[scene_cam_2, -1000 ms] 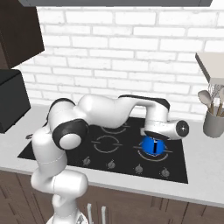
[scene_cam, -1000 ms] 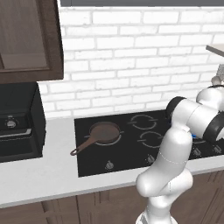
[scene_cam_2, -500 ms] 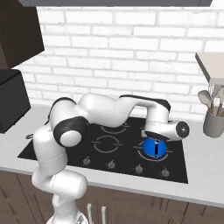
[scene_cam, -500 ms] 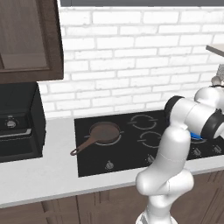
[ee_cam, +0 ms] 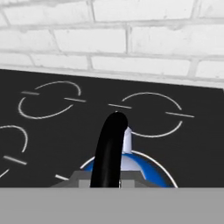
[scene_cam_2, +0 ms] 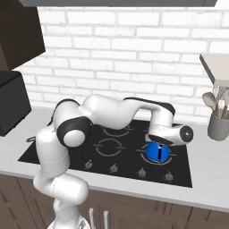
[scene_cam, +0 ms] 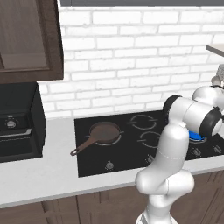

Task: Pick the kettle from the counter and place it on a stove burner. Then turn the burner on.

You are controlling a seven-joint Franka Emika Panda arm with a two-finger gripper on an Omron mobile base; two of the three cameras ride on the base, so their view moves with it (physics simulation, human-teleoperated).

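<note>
Gripper (ee_cam: 105, 183) clamped tight on black arched handle of kettle (scene_cam_2: 158, 152), fingers fully closed around it. Kettle sits low over front right burner ring (scene_cam_2: 157, 156) of stove (scene_cam_2: 67, 154), blue body inside ring; contact with glass hard to tell. In left base view, sliver of blue kettle (scene_cam: 197, 137) peeks behind elbow. Further back, skillet (scene_cam: 101, 134) on left burner. Utensil pot (scene_cam_2: 219, 126) on counter (scene_cam_2: 210, 170) far right, brick wall (scene_cam_2: 125, 49) behind.

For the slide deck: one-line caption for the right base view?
Panda arm reaching over the cooktop, jaws shut on the blue kettle at the front-right burner; utensil pot on the counter.
</note>
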